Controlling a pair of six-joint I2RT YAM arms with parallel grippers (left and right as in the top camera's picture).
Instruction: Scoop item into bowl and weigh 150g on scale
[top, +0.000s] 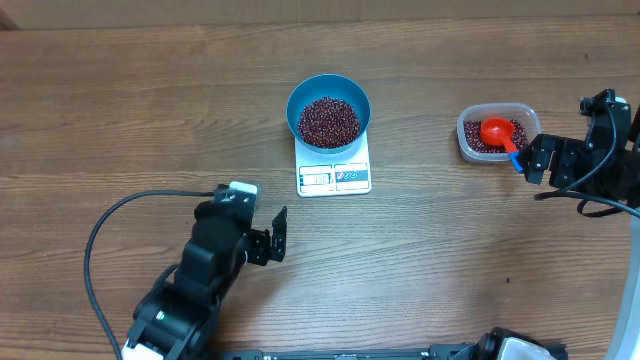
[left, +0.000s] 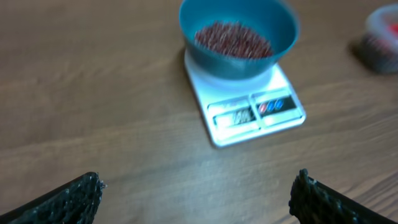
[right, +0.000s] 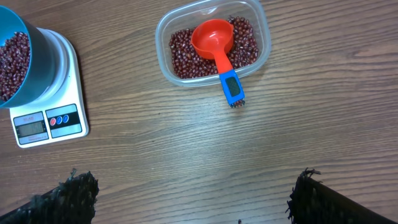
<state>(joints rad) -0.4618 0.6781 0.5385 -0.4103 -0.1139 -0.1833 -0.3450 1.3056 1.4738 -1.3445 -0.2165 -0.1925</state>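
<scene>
The blue bowl (top: 295, 106) stands on the white scale (top: 334, 177), with a heap of maroon beans (top: 329, 121) inside it. More beans (right: 183, 55) lie in a clear tub (right: 264, 38) to the right, and a red scoop (right: 213, 38) with a blue handle rests in it. My left gripper (top: 280, 235) is open and empty, near the table's front, left of the scale and apart from it. My right gripper (top: 530, 160) is open and empty, just right of the tub by the scoop's handle. In the left wrist view the bowl (left: 236, 62) and scale (left: 255, 112) lie ahead.
A black cable (top: 100, 235) loops on the table left of my left arm. Bare wood shows between the scale and the tub (top: 465, 135), and in front of both grippers.
</scene>
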